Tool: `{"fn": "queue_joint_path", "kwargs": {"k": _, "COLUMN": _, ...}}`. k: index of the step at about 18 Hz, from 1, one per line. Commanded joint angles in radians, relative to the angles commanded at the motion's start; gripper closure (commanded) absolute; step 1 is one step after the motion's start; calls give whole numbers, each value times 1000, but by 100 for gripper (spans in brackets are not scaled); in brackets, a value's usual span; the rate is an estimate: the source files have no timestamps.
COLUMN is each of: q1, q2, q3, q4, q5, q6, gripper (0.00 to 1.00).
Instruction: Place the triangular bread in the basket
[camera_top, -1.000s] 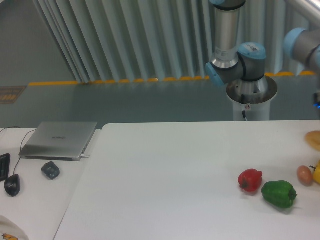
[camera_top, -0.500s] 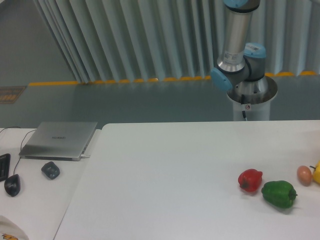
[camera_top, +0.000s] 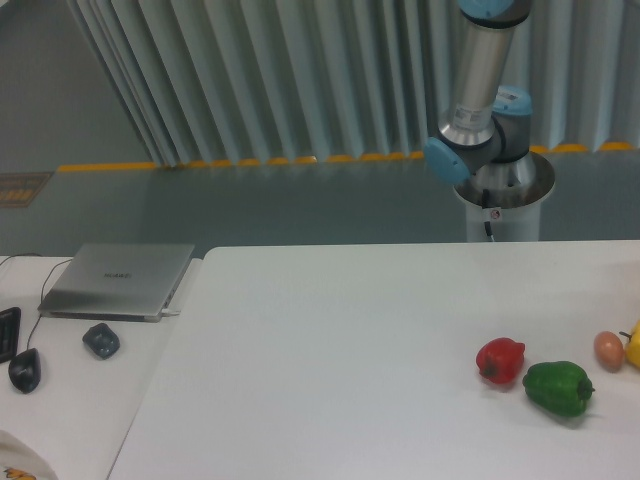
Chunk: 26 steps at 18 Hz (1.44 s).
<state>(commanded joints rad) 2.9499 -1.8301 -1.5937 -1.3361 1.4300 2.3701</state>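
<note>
Compared with a second ago, bread and gripper are both missing from view, so the pincer state is impossible to tell. Nearest, green pepper (camera_top: 558, 387) and red pepper (camera_top: 501, 360) are lying right; farther, arm (camera_top: 478, 100) is standing upright. Bread is probably light and soft; thick crust edge seems best.

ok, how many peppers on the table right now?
2. The red pepper sits right of centre, and the green pepper lies just to its right, slightly nearer the camera. The yellow item cut off by the right edge can't be identified, so more may be hidden.
</note>
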Motion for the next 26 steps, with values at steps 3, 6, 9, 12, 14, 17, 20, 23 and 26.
{"fn": "queue_joint_path", "kwargs": {"k": 3, "q1": -43, "q2": 17, "q3": 3, "q4": -2, "q5": -2, "q6": -8, "gripper": 0}}
{"fn": "queue_joint_path", "kwargs": {"k": 6, "q1": -116, "q2": 17, "q3": 43, "q4": -2, "q5": 6, "q6": -118, "gripper": 0}}
{"fn": "queue_joint_path", "kwargs": {"k": 9, "q1": -225, "q2": 5, "q3": 80, "q4": 5, "q5": 76, "q6": -290, "gripper": 0}}
{"fn": "queue_joint_path", "kwargs": {"k": 12, "q1": -285, "q2": -24, "q3": 87, "q4": 73, "q5": 92, "q6": -396, "gripper": 0}}
{"fn": "queue_joint_path", "kwargs": {"k": 14, "q1": -296, "q2": -31, "q3": 90, "q4": 80, "q5": 93, "q6": -407, "gripper": 0}}
{"fn": "queue_joint_path", "kwargs": {"k": 17, "q1": -308, "q2": -37, "q3": 92, "q4": 80, "q5": 118, "q6": -417, "gripper": 0}}
{"fn": "queue_joint_path", "kwargs": {"k": 20, "q1": -319, "q2": -41, "q3": 92, "q4": 84, "q5": 138, "q6": -446, "gripper": 0}}
{"fn": "queue_joint_path", "kwargs": {"k": 23, "q1": -321, "q2": -41, "q3": 95, "q4": 84, "q5": 138, "q6": -456, "gripper": 0}}
{"fn": "queue_joint_path", "kwargs": {"k": 26, "q1": -319, "q2": -44, "q3": 95, "q4": 89, "q5": 138, "q6": -454, "gripper": 0}}
